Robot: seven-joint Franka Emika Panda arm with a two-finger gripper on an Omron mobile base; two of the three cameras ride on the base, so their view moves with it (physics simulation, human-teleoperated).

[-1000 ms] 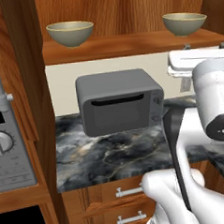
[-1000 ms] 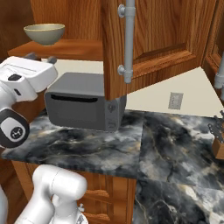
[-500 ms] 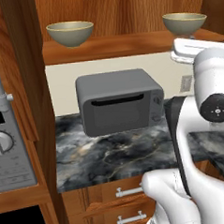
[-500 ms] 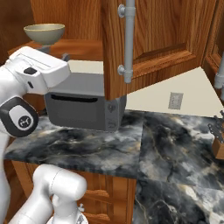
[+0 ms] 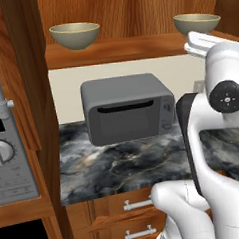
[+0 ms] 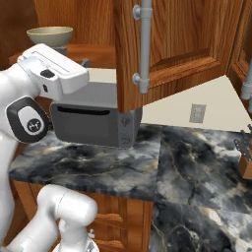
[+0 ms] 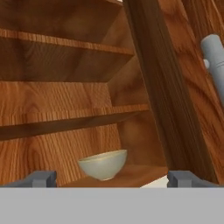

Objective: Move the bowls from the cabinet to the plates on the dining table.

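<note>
In the left base view two bowls sit on the bottom shelf of the open cabinet (image 5: 135,10), well apart: the left bowl (image 5: 76,35) toward the shelf's left end, the right bowl (image 5: 196,22) toward its right, just behind the white arm's hand; below the shelf a grey toaster oven (image 5: 128,108) stands on the marbled counter (image 5: 119,166), with wooden drawers (image 5: 132,216) under the stone and an appliance panel with a dial (image 5: 9,163) at the far left; the arm rises from the lower right and covers part of the counter.

In the right base view one bowl stands on the shelf at the upper left, above the arm's white hand; the open cabinet door (image 6: 172,44) with its long silver bar handle (image 6: 144,44) hangs in front of the toaster oven and hides the rest of the shelf; this view also gives a wall outlet (image 6: 197,113) on the pale backsplash and a knife block (image 6: 244,157) at the right edge.

The hand view looks into the cabinet from low down: one bowl rests on the shelf, just beyond the gripper (image 7: 113,178), between its two tips; the tips stand spread wide apart with nothing between them; upper shelves show above, and the door's bar handle at the right.
</note>
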